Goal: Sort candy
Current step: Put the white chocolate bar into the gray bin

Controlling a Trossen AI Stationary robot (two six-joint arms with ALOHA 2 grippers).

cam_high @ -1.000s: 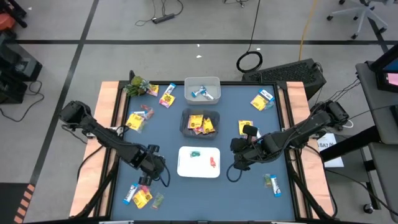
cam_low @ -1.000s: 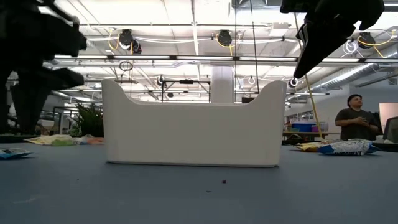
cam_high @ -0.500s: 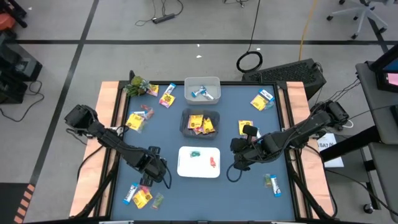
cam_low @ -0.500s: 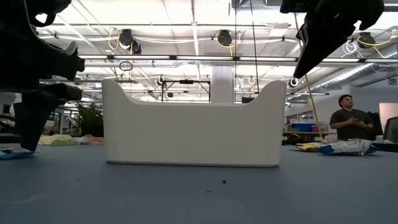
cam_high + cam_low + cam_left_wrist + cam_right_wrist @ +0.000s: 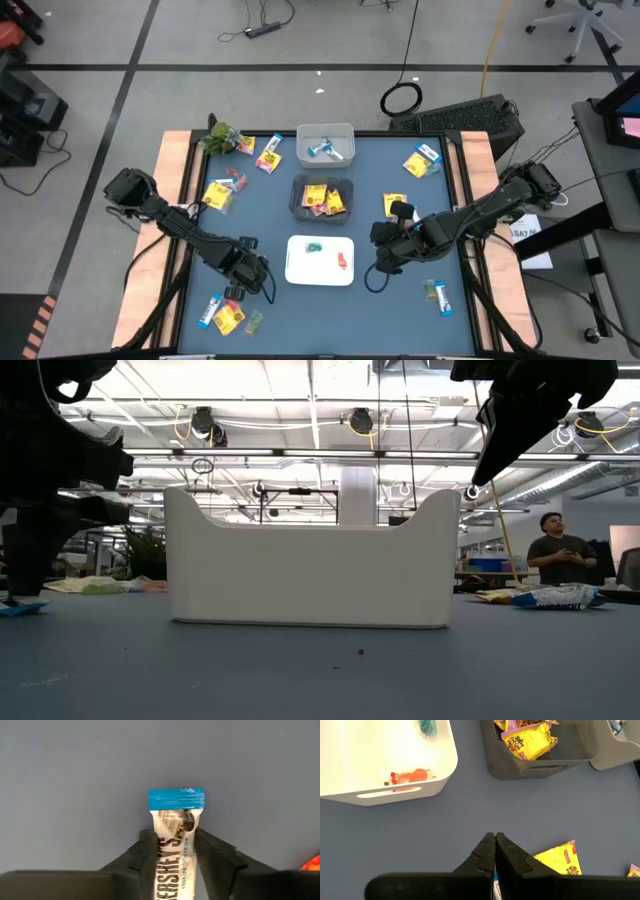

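Pickup under way at the bench's (image 5: pixel 400 230) near-left corner.
We judge this the grasp step: our left pincer (image 5: pixel 172 851) straddles a blue-and-white Hershey's cookies 'n' creme bar (image 5: pixel 175 840) lying flat, fingers (image 5: pixel 145 851) against its sides. Next we must lift cleanly and carry it to the far light-grey bin (image 5: pixel 325 133) holding blue bars, clearing the white bin (image 5: pixel 320 277). Open bench lies beyond the bar; a yellow packet (image 5: pixel 229 319) sits just beside. Our right pincer (image 5: pixel 495 851), pressed together, waits near the white bin.
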